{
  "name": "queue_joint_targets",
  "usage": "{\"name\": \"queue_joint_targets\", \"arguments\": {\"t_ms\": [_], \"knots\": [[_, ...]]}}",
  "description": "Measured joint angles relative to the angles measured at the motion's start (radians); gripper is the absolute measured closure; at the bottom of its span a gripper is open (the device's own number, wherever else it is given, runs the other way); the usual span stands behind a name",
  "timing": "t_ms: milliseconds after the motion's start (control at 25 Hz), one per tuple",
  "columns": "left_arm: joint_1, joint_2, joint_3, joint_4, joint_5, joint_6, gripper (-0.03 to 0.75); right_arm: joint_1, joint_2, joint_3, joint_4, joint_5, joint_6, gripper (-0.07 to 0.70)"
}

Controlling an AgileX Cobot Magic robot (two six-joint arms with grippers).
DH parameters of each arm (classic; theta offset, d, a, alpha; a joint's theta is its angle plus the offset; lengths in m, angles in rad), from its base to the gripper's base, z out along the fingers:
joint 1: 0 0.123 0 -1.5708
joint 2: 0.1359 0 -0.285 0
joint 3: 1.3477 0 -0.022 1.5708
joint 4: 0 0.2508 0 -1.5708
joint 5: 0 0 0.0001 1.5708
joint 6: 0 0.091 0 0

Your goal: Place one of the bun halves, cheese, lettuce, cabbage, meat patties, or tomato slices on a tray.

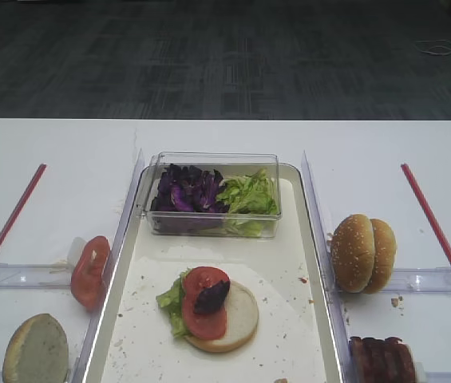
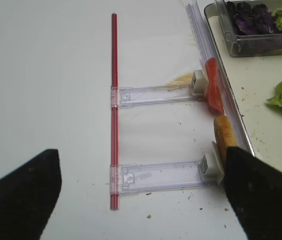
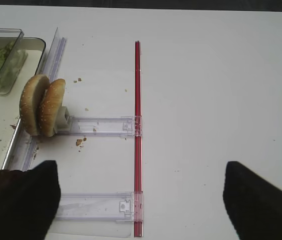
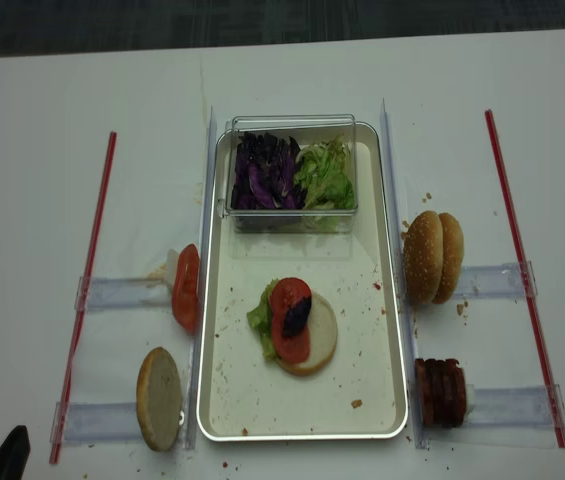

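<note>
Bench [image 1: 65, 152] carries the tray [image 1: 305, 239]. On the tray I see a bun half [image 1: 237, 319] with lettuce [image 1: 169, 299], tomato slices [image 1: 201, 319] and one cabbage [image 1: 211, 297] leaf on top. I judge the cabbage light, soft; pinch its edge. Left hand [image 2: 141, 195] and right hand [image 3: 141, 192] stand wide open, empty.

Laboratory test bench. A plain white table [image 1: 57, 152] on grey carpet-tile floor [image 1: 209, 56] carries clear plastic strips [image 4: 122, 292] and red rods [image 4: 87, 275] as fixtures, flanking a silvery tray [image 4: 387, 330] of burger ingredients.
</note>
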Motion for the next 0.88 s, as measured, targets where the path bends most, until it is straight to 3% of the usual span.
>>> {"name": "queue_joint_targets", "arguments": {"t_ms": [880], "knots": [[0.000,0.000,0.000,0.007,0.000,-0.004,0.074,0.000,0.000,0.000,0.000,0.000,0.000,-0.053]]}}
